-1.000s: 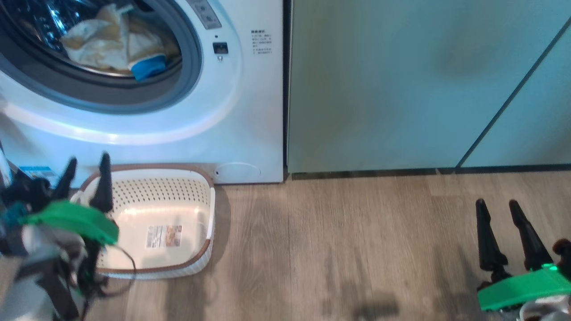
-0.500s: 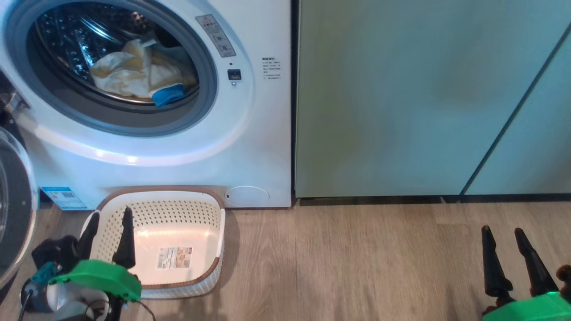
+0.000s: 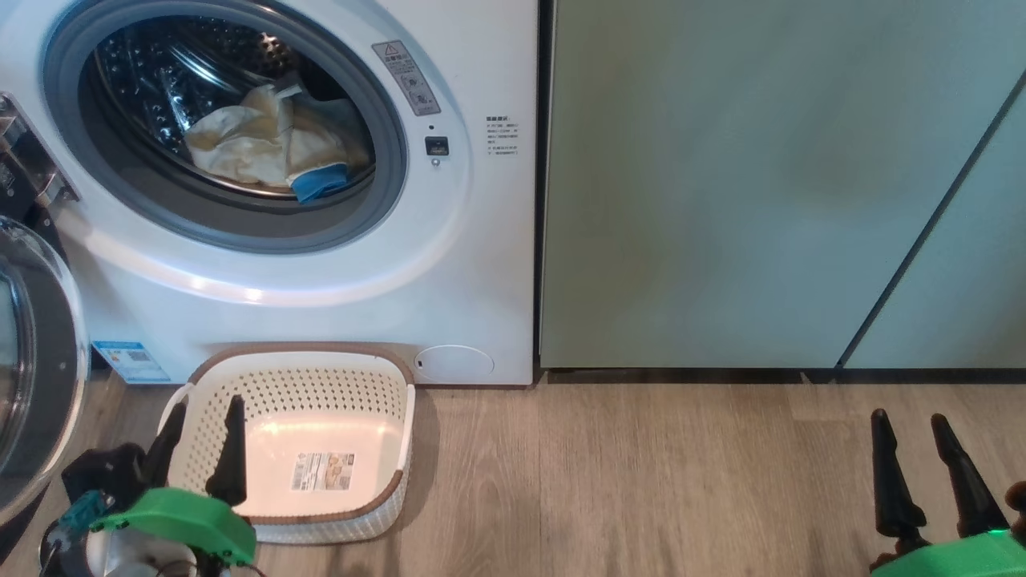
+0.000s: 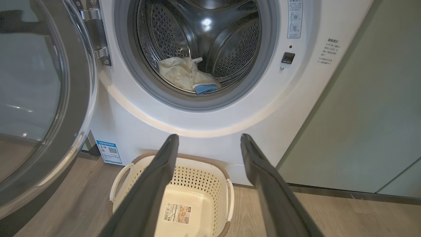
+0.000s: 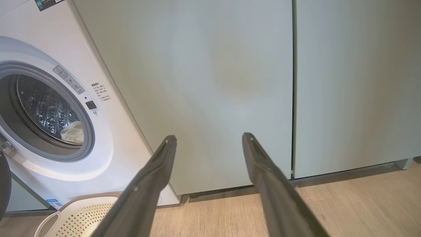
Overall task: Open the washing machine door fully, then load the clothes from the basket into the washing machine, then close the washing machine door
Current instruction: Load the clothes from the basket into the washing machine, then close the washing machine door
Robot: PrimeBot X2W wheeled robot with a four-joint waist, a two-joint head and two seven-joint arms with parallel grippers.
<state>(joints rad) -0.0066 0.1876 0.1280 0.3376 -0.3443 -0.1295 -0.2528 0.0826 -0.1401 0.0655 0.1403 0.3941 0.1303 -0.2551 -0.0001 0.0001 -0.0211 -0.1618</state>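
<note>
The white washing machine [image 3: 473,264] stands open, its round door [image 3: 40,377] [image 4: 42,108] swung out to the left. Pale yellow clothes [image 3: 256,144] [image 4: 182,74] with a blue piece lie in the steel drum. On the floor in front sits the cream basket [image 3: 321,377] [image 4: 204,177], holding nothing but its label. My left gripper [image 3: 204,417] [image 4: 209,140] hangs open above the basket's left side, nothing between its fingers. At the lower right, over bare floor, my right gripper [image 3: 910,425] [image 5: 209,138] is open too and faces the cabinets.
Pale green cabinets [image 3: 721,184] [image 5: 230,82] fill the wall right of the machine. Wood-look floor [image 3: 641,481] spreads between the basket and the right gripper. A blue QR sticker [image 3: 128,361] marks the machine's lower left corner.
The head camera has tilted up and left, so the door's edge has come into view. My left gripper has drawn back over the basket. Both grippers stay open.
</note>
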